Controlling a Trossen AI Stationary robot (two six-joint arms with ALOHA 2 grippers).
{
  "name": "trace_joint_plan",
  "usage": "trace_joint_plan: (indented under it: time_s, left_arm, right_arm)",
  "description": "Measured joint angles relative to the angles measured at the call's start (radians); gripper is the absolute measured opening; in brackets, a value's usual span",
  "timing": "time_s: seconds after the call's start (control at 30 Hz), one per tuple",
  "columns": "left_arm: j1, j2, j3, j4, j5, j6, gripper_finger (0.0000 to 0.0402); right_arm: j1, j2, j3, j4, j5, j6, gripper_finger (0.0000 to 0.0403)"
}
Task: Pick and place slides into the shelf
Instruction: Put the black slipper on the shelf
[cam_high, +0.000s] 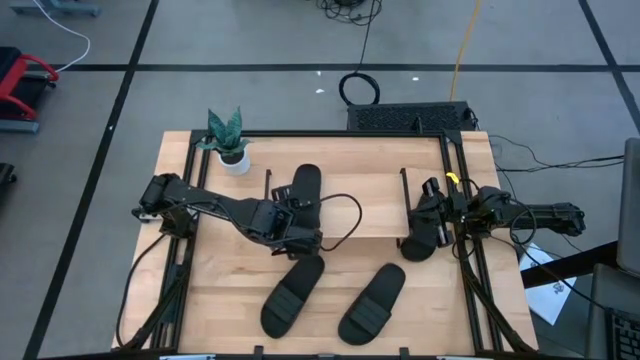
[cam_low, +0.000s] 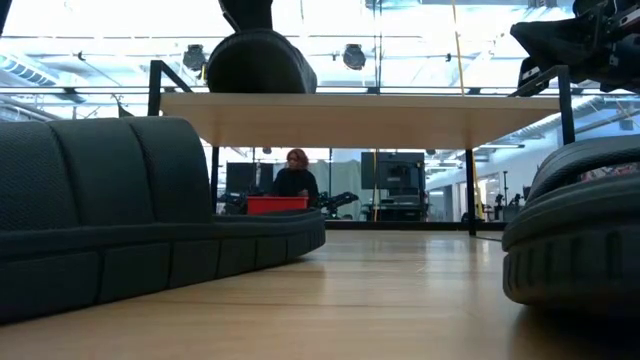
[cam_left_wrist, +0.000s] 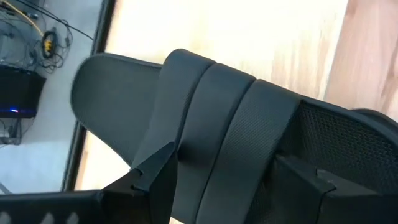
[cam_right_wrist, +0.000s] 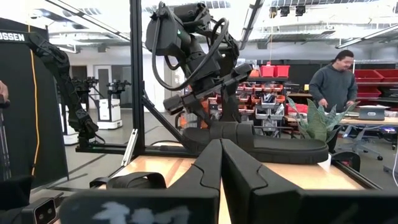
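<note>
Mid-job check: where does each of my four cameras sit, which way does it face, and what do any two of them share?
High view: overhead, straight down; both arms, light wood plank shelf, four matte black slide sandals.
Low view: tabletop height, looking level under the shelf into the room; no gripper clearly identifiable.
Left wrist view: on the left arm, facing the strapped slide its left gripper straddles.
Right wrist view: on the right arm, past the shut right gripper, across the shelf.
Shared: right wrist and high views both show the left gripper on that slide.

Shelf (cam_high: 370, 190) bearing slide (cam_high: 306, 186), plant (cam_high: 228, 140)
</note>
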Motion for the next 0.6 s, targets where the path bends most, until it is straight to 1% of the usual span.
trace_joint_plan:
  time_s: [0.07,0.23,0.37,0.5,0.6]
  left_arm:
    - [0.0,0.0,0.0,-0.003,0.019,0.003,0.0214]
    - [-0.003,0.0,0.0,-0.006,0.061,0.065,0.0214]
    - [-0.014,0.0,0.0,-0.007,0.058,0.14,0.0214]
    - [-0.021,0.0,0.0,-0.008,0.028,0.19,0.0214]
    - [-0.03,0.0,0.0,-0.007,0.033,0.225,0.0214]
  right_arm:
    - [0.0,0.0,0.0,0.0,0.0,0.0,0.0]
    - [0.0,0.0,0.0,0.0,0.0,0.0,0.0]
    - [0.0,0.0,0.0,0.0,0.0,0.0,0.0]
    - [0.0,0.0,0.0,0.0,0.0,0.0,0.0]
    - [0.0,0.0,0.0,0.0,0.0,0.0,0.0]
